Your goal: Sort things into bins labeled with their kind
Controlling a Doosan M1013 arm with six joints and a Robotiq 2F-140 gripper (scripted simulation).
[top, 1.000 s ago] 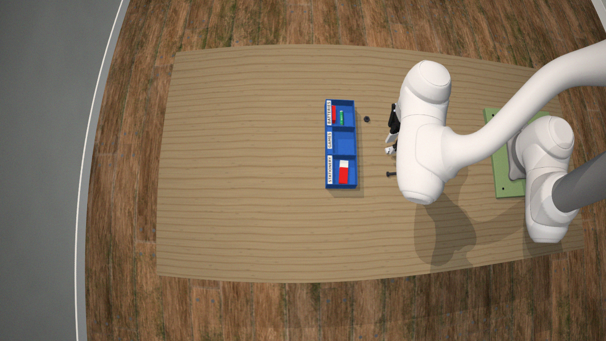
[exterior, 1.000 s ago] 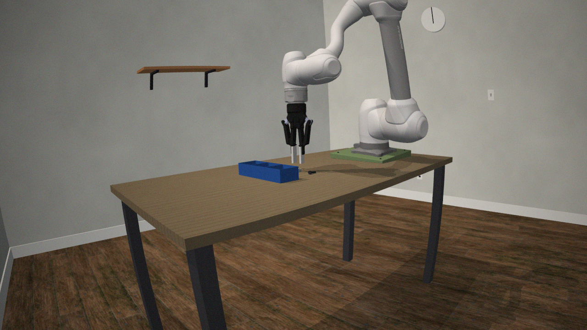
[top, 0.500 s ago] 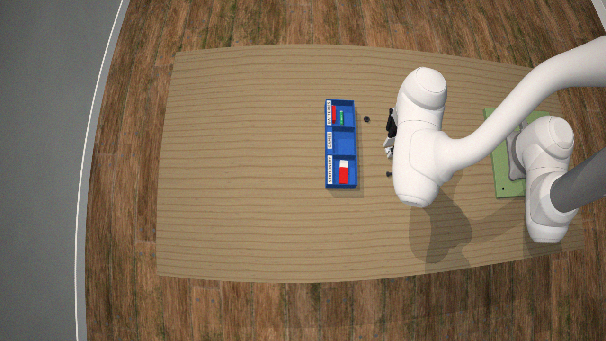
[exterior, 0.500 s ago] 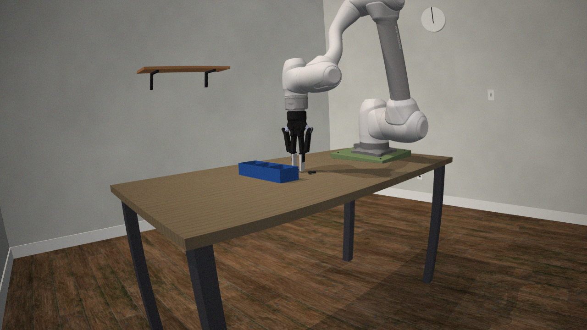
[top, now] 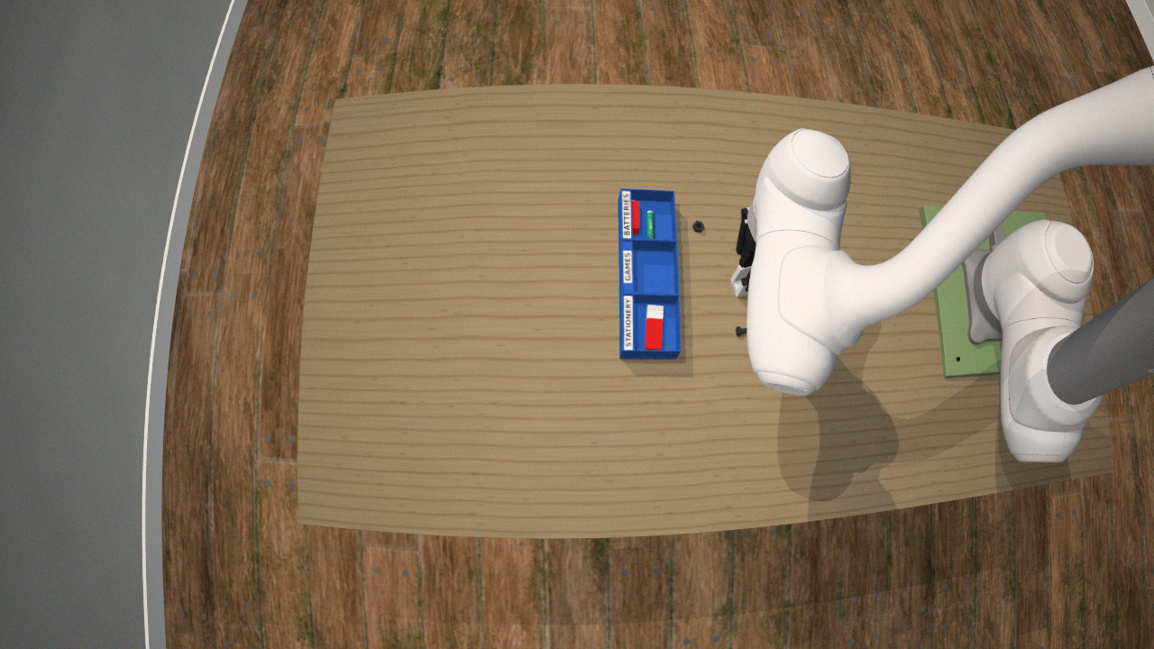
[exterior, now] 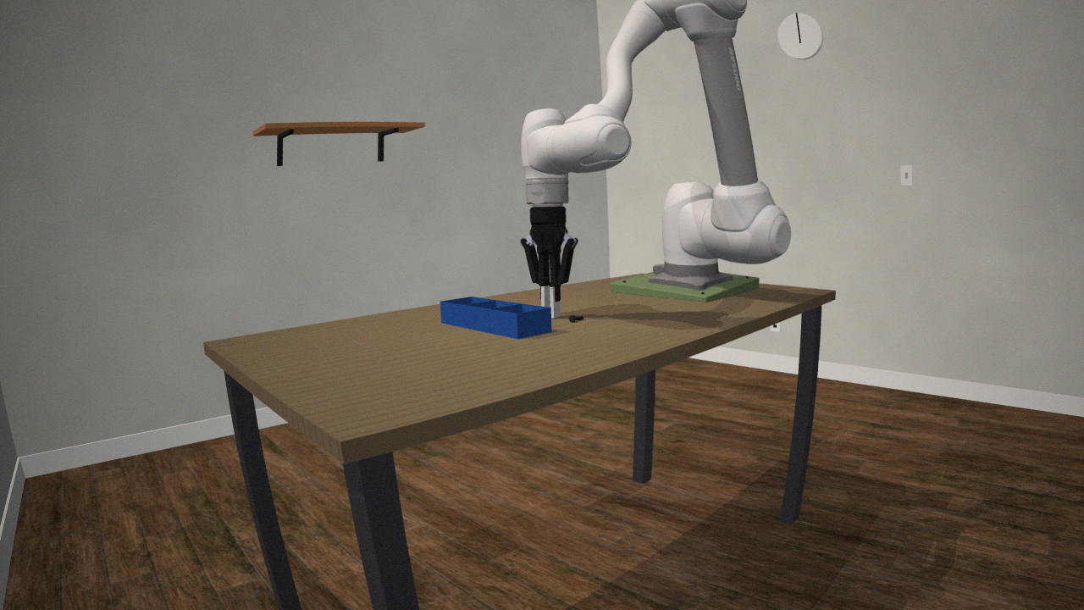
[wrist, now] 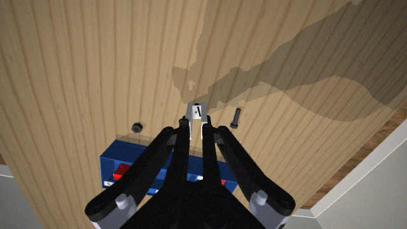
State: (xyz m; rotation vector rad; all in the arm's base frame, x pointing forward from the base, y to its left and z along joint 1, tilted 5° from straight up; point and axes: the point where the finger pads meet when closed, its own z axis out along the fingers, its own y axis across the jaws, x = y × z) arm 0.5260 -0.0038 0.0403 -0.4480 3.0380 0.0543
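A blue bin (top: pixel 649 274) with three compartments stands mid-table, labelled BATTERIES, GAMES and STATIONERY. A red battery (top: pixel 635 216) and a green battery (top: pixel 650 223) lie in BATTERIES. A red and white eraser (top: pixel 654 326) lies in STATIONERY. GAMES holds nothing. My gripper (wrist: pixel 196 110) stands upright at the table surface just right of the bin, with its fingertips shut on a small white tile (wrist: pixel 197 112) that has a black mark. In the top view the tile (top: pixel 737 282) peeks out beside the wrist. In the exterior view the fingertips (exterior: pixel 550 303) reach down to the table.
A black nut (top: pixel 698 225) lies on the table right of BATTERIES and also shows in the wrist view (wrist: pixel 137 127). A black bolt (top: pixel 738 331) lies right of STATIONERY and also shows in the wrist view (wrist: pixel 235 117). The arm's green base plate (top: pixel 968 290) is at the right end.
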